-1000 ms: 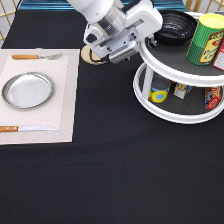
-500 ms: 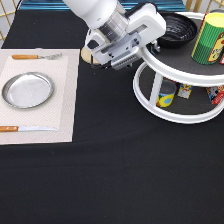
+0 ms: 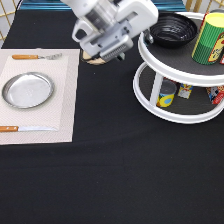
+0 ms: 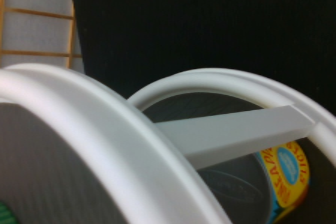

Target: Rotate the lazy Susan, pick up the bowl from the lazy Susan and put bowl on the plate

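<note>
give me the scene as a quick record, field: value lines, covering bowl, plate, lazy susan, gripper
bowl: black, on the top tier of the lazy Susan
plate: silver, bare, on the placemat at the exterior view's left
lazy Susan: white, two tiers, cans on both
gripper: by the top tier's rim beside the bowl, holding nothing

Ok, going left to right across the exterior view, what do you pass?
Plate on the placemat → wooden coaster under the end effector → bowl on the lazy Susan → green can.
</note>
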